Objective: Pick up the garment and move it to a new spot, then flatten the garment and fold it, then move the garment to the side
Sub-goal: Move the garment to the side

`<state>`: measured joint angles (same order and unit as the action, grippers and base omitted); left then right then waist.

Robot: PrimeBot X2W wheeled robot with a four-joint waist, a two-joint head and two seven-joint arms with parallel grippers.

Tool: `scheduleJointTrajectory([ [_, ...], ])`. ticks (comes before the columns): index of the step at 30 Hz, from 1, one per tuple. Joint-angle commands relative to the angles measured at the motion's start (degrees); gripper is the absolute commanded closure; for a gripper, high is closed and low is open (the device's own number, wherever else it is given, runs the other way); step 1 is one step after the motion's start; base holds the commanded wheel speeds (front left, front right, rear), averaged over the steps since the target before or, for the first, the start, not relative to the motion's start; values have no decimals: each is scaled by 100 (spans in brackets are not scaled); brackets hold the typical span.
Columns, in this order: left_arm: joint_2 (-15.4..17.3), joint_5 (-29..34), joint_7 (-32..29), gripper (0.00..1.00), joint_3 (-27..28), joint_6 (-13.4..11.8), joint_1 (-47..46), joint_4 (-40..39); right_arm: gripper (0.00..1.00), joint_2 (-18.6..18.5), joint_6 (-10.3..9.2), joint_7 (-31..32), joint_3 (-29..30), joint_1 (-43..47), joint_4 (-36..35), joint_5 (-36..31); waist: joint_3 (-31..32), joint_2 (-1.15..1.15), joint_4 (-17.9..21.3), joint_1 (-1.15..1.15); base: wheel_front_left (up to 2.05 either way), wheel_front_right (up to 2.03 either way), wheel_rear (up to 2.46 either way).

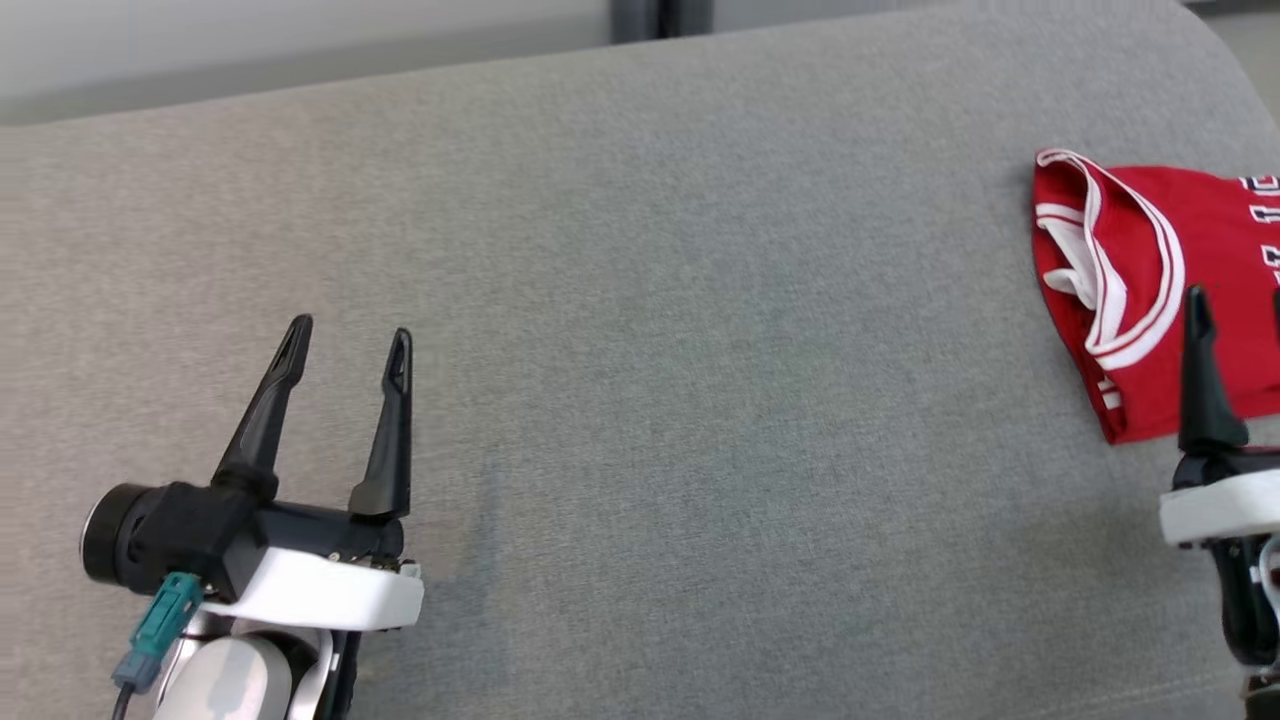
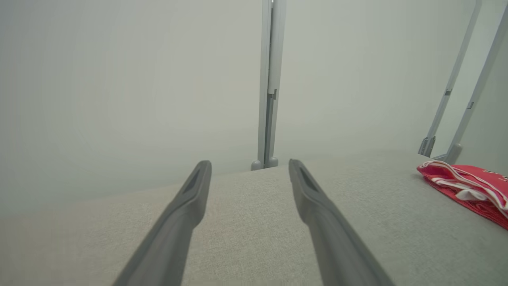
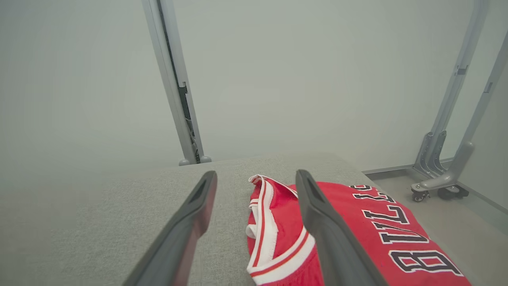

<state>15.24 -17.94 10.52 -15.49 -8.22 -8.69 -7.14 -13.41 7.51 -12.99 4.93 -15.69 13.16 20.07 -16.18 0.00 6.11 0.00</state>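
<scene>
The garment (image 1: 1130, 290) is a red jersey with white trim and black lettering, lying folded at the right end of the grey cushioned surface (image 1: 700, 300). My right gripper (image 1: 1237, 297) stands open at the jersey's near edge, partly cut off by the picture's right side. In the right wrist view that gripper (image 3: 256, 174) points over the garment (image 3: 397, 234), whose trimmed edge lies between the fingers; nothing is held. My left gripper (image 1: 350, 332) is open over bare cushion at the lower left, far from the jersey. From the left wrist, this gripper (image 2: 250, 163) has the garment (image 2: 464, 190) off to its right.
A pale wall runs behind the cushion, with an upright metal post (image 2: 270, 87) against it. Angled metal legs on castors (image 3: 436, 186) stand on the floor past the cushion's right end. The cushion's edge drops off just beyond the jersey.
</scene>
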Motion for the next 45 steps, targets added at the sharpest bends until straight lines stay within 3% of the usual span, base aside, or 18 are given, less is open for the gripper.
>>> scheduleJointTrajectory([
  [1,7,-55,27,0,56,-53,62,25,0,17,-4,71,-4,119,-94,-75,223,0,-204,0,0,0,0],
  [10,127,-172,37,0,239,-211,578,74,0,357,-4,643,-112,773,-949,-324,651,0,-547,0,0,0,0],
  [19,156,-321,-60,0,257,-285,1050,102,0,599,-4,1033,-192,1457,-1543,-559,1097,0,-630,0,0,0,0],
  [31,188,-413,-210,0,138,-316,1486,117,0,736,-4,1370,-109,2219,-2021,-773,1623,0,-620,0,0,0,0],
  [45,278,-457,-307,0,117,-359,1569,71,0,863,-4,1448,-62,2394,-2246,-812,1640,0,-600,0,0,0,0],
])
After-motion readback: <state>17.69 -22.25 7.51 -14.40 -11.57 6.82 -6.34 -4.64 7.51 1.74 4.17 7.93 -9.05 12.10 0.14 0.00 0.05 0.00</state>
